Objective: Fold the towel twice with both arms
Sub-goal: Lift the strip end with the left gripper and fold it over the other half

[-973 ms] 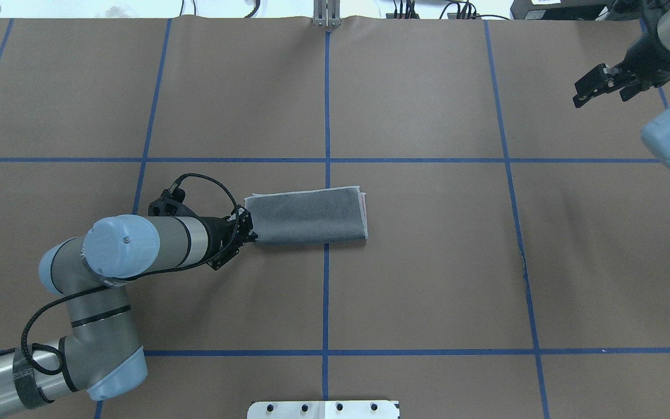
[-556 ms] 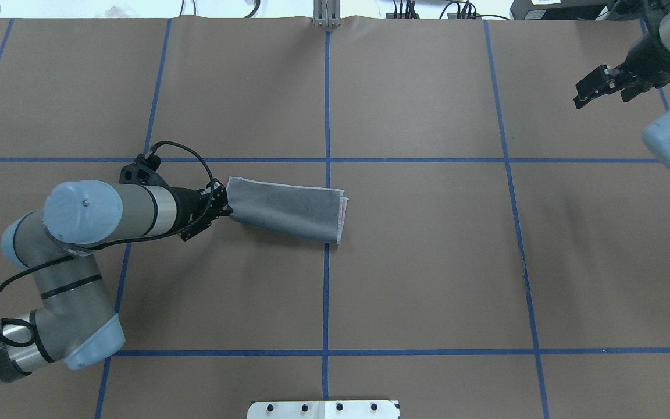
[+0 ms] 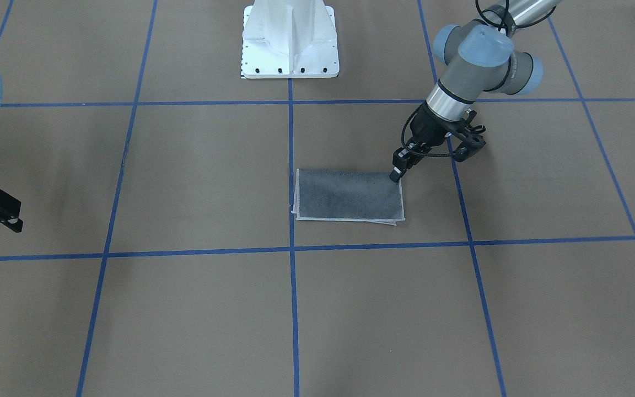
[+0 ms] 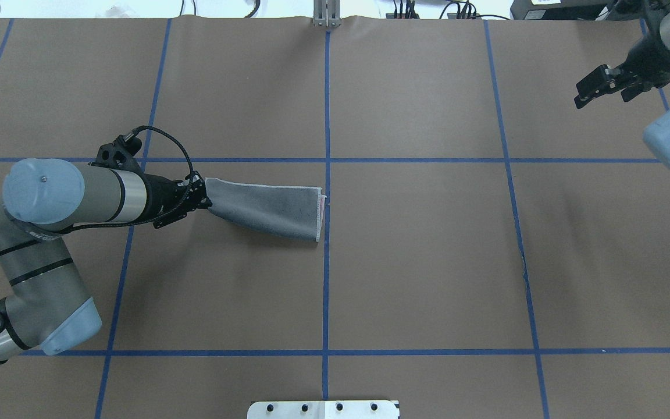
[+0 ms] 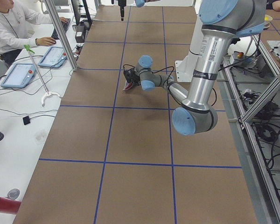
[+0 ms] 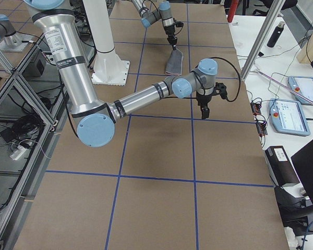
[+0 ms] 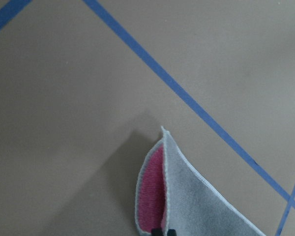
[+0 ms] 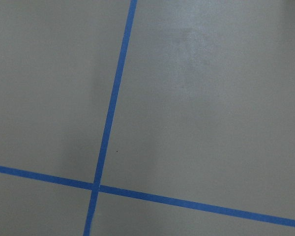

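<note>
While left tool [image 4: 206, 198] pinches one corner of the folded grey-and-pink terry towel [image 4: 268, 212], layers could splay under a lopsided pull; right tool [image 4: 584, 93] spread, distant.

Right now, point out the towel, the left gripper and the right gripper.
towel [image 4: 271, 208], overhead view, middle of its dark grey face.
left gripper [image 4: 207, 196], overhead view, fingertips pinching the towel's end.
right gripper [image 4: 578, 96], overhead view, gap between its fingertips.

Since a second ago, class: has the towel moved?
Yes. The towel slid left: its right edge, formerly past the central blue line, now stops at it.
</note>
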Robot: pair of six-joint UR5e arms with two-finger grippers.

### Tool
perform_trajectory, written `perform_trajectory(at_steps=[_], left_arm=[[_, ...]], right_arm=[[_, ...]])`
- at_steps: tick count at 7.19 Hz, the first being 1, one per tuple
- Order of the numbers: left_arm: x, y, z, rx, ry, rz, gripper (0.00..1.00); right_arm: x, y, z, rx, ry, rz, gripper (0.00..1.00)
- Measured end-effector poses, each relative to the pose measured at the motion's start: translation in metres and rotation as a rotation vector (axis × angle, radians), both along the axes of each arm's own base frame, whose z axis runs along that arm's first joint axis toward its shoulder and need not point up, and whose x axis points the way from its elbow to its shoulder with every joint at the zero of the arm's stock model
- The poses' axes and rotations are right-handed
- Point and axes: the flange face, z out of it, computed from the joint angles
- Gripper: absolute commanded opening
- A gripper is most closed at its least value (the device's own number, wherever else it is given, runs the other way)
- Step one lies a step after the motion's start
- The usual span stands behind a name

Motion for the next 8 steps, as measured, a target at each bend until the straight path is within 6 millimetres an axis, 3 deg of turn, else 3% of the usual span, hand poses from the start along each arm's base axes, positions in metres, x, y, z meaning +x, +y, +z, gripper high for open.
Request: perform_trajectory(at_steps=[1,4,5,7,8], left_arm=[[0.016,0.003,-0.015,0.027,0.011,0.009,0.00],[0.088,0.004,-0.075,0.114,0.041,0.035,0.00],[0.104,0.003,-0.091,0.129,0.049,0.043,0.00],[0.122,0.011,-0.103,0.149,0.051,0.061,0.00],[0.127,0.014,-0.105,0.157,0.051,0.068,0.87]], right_arm=[[0.000,0.000,0.000,0.000,0.000,0.000,1.00],[0.000,0.000,0.000,-0.002,0.000,0.000,1.00],[0.000,0.000,0.000,-0.003,-0.001,-0.001,1.00],[0.000,0.000,0.001,-0.006,-0.002,-0.001,1.00],[0.000,0.000,0.001,-0.006,-0.002,-0.001,1.00]])
